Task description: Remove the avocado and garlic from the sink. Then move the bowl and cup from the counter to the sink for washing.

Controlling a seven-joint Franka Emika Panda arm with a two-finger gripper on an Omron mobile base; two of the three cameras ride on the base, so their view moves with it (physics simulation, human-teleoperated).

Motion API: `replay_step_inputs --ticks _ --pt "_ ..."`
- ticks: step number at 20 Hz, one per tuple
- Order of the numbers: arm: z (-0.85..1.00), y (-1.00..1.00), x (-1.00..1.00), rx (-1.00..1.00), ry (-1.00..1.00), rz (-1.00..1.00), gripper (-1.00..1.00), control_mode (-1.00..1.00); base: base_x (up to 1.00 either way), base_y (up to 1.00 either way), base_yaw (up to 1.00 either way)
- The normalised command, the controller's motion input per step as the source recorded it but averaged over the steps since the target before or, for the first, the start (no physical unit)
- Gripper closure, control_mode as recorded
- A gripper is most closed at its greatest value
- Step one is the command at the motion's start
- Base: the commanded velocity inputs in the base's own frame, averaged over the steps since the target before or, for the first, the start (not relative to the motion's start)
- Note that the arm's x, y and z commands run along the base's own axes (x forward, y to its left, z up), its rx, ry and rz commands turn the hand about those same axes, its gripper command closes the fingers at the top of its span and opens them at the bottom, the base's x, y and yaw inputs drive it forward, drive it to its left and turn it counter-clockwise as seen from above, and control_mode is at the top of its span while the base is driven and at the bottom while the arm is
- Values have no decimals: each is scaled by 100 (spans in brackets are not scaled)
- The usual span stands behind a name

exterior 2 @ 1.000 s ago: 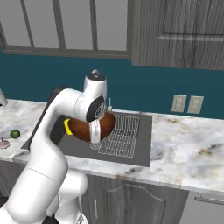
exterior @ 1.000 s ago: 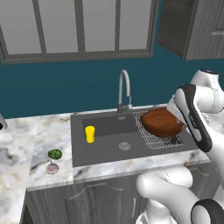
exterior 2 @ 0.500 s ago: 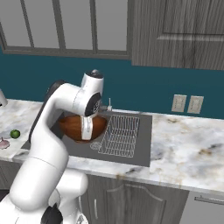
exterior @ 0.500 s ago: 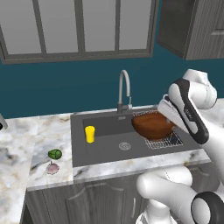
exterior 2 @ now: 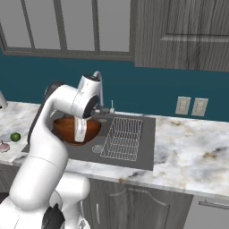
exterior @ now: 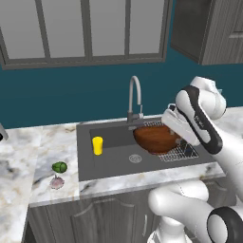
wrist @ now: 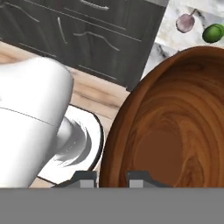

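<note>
A: What have the fingers [wrist: 113,178] got hold of?

B: The rim of the wooden bowl [exterior: 156,137]. In the hand view the two tips stand close together, one on each side of the bowl's wall, so they are nearly closed and pinching it. The bowl hangs from them over the sink [exterior: 114,163], tipped rather than level, above the edge of the wire rack [exterior 2: 123,138].

A: And beyond the bowl?

B: The yellow cup [exterior: 98,145] already stands upright in the basin, across the round drain [exterior: 135,158] from the fingers and well apart from the bowl. Farther out that way, on the marble counter [exterior: 42,156] past the sink's far edge, the avocado [exterior: 59,167] and the garlic [exterior: 57,182] lie just beside each other.

A: So how much is left?

B: By my reading, very little. Both foods are out, the cup is in, and only setting the bowl down and letting go remains.

A: How is the arm posed?

B: It arches up from the base and bends over the sink near the faucet [exterior: 135,97], forearm sloping down, with the hand turned so its camera looks into the bowl and back toward the cabinets below.
</note>
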Motion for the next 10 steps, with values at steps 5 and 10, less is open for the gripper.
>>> replay_step_inputs --ticks 5,10 --pt "-12 27 17 6 8 0 100 -100 0 0 0" --pt "-16 29 21 6 9 0 100 -100 0 0 0"
